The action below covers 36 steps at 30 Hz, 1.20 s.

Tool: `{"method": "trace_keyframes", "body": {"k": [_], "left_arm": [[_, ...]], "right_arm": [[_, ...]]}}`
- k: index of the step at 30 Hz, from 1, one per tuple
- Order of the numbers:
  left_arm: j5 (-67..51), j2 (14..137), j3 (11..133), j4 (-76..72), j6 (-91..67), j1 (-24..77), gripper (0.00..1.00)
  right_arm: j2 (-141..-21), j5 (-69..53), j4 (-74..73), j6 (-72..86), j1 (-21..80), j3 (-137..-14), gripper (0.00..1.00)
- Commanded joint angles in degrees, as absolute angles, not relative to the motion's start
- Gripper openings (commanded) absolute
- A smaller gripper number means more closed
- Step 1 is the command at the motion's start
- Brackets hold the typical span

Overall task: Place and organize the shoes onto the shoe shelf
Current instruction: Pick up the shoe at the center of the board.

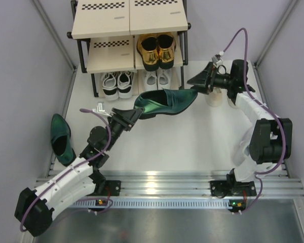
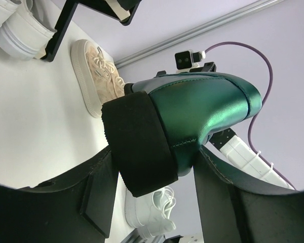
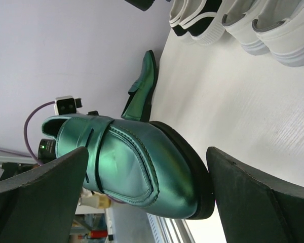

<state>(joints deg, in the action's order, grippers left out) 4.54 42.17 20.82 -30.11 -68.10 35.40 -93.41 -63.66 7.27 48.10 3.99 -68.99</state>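
Observation:
A glossy dark green loafer [image 1: 164,103] hangs above the table in front of the shoe shelf [image 1: 106,23]. My left gripper [image 1: 134,114] is shut on its heel, and in the left wrist view the black heel block [image 2: 139,147] sits between the fingers. My right gripper [image 1: 192,85] is shut on the toe [image 3: 142,172], its jaws on either side of it. The matching green loafer [image 1: 61,139] stands on its sole at the table's left. Gold loafers [image 1: 157,50] sit on the middle tier. Black-and-white sneakers [image 1: 116,83] and white lace-ups [image 1: 157,78] stand on the bottom tier.
A beige sneaker [image 2: 99,76] lies on the table right of the shelf, under my right arm. A white sneaker [image 2: 152,210] shows below the held shoe in the left wrist view. Grey walls close both sides, and a metal rail [image 1: 162,182] runs along the near edge.

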Motion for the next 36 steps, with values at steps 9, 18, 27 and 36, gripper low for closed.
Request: {"method": "trace_keyframes", "body": {"k": [9,18,27,36], "left_arm": [[0.4,45.8,22.7,-42.0,-71.4,35.2,0.00],[-7.6,50.3,22.8,-42.1,-72.4,35.4,0.00],[-10.3,55.4,25.5,-42.4,-72.2,35.5,0.00],[-11.5,59.0,26.5,-45.0,-72.9,35.5,0.00]], "right_arm": [[-94.1,-62.8,9.6,50.9,6.8,-69.8,0.98],[-98.3,-61.6,12.8,54.1,8.3,-76.1,0.87],[-99.8,-61.6,21.5,61.3,11.4,-75.4,0.50],[-100.5,-62.3,29.0,66.7,12.0,-73.7,0.00]]}}
